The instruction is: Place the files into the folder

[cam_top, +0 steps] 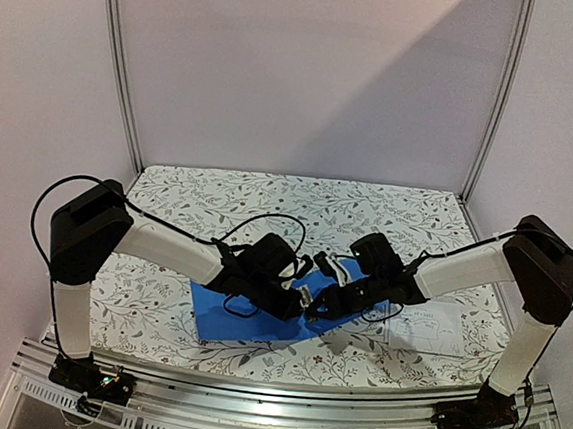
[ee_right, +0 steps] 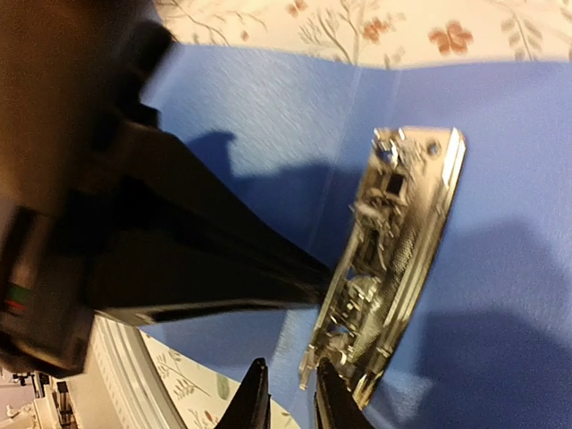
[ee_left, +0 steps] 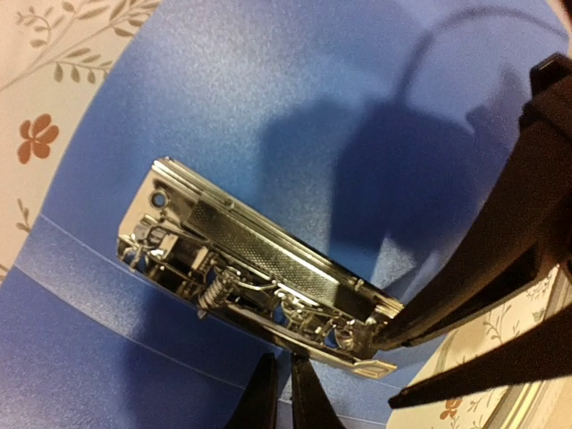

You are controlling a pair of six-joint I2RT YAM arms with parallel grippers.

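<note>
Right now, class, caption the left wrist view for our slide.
Left tool and right tool meet at the metal clip inside the open blue binder.

You're looking at a bright blue rectangular plastic ring binder (cam_top: 219,321). Its inner face is plain blue with a fine grain and paler fold lines. The metal ring clip (ee_left: 259,264) on it is shiny silver with a cross-hatched strip. The thin white paper sheet (cam_top: 427,329) carries faint black print. Your tabletop (cam_top: 268,198) is off-white, patterned with grey-green leafy sprigs and small reddish-brown flowers. The left end effector (ee_left: 281,380) and right end effector (ee_right: 288,389) are black.
</note>
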